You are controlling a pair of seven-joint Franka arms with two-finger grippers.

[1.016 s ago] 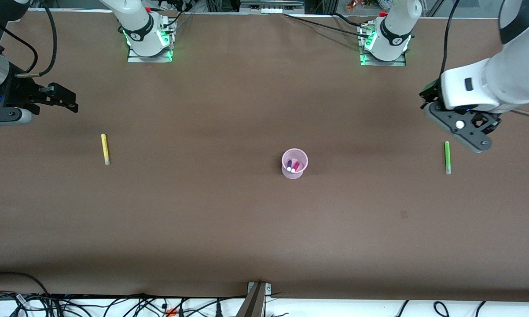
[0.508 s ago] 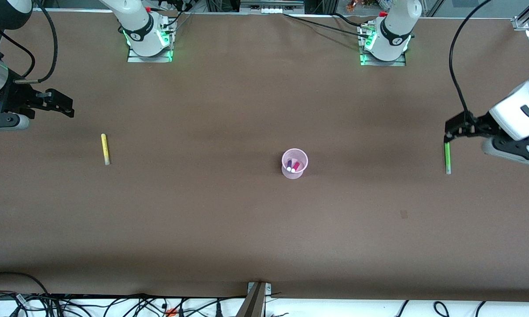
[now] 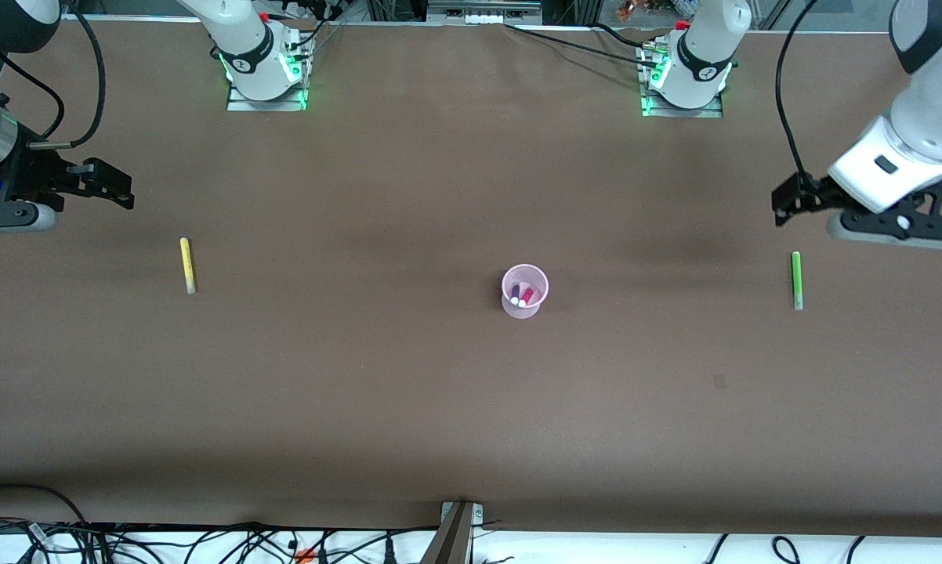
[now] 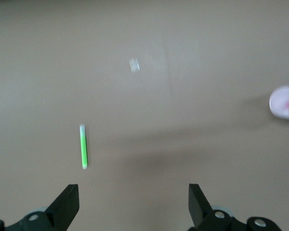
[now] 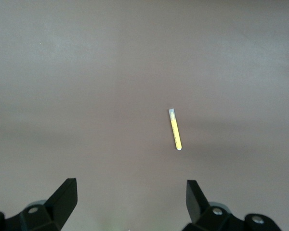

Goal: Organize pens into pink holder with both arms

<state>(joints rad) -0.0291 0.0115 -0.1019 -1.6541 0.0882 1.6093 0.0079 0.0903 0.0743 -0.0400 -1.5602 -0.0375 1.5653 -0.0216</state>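
The pink holder (image 3: 525, 291) stands mid-table with the magenta pen (image 3: 527, 296) and the dark purple pen (image 3: 515, 294) in it. It also shows in the left wrist view (image 4: 284, 102). The green pen (image 3: 795, 280) lies flat toward the left arm's end; it shows in the left wrist view (image 4: 83, 146). The yellow pen (image 3: 186, 265) lies flat toward the right arm's end; it shows in the right wrist view (image 5: 175, 129). My left gripper (image 3: 788, 202) is open and empty, in the air over the table beside the green pen. My right gripper (image 3: 118, 186) is open and empty, over the table beside the yellow pen.
The brown table (image 3: 440, 407) is bare round the pens. A small pale mark (image 3: 719, 381) lies on it. The arm bases (image 3: 263, 70) stand along the table's top edge. Cables (image 3: 204, 540) hang below the front edge.
My left arm has swung: the gripper turned and dropped toward the green pen, then rose a little to sit above it. My right gripper has barely shifted.
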